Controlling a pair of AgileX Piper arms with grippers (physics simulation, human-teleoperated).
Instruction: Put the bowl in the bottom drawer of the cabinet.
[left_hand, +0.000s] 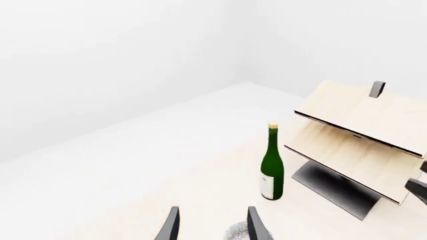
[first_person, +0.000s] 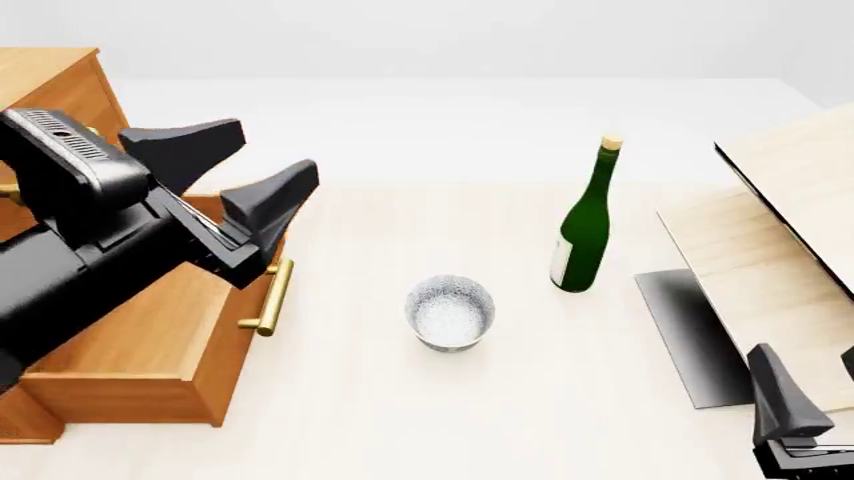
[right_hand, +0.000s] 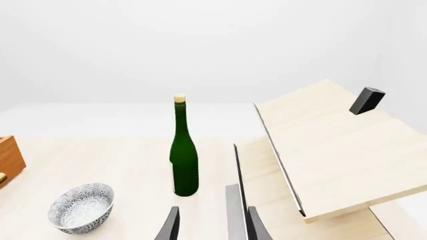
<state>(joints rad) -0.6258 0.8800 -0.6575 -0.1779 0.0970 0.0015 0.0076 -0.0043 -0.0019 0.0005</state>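
Bowl (first_person: 450, 312) upright on table (first_person: 400, 420), between open bottom drawer (first_person: 147, 345) of cabinet (first_person: 54, 90) at left and wine bottle (first_person: 585, 225). Left gripper (first_person: 238, 170) above drawer, fingers spread, empty. Right gripper (right_hand: 208, 225) near right, parted, empty.

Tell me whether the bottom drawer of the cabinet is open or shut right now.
Open. In the front view the bottom drawer juts out from the cabinet toward the bowl, its top uncovered and its gold handle well forward.
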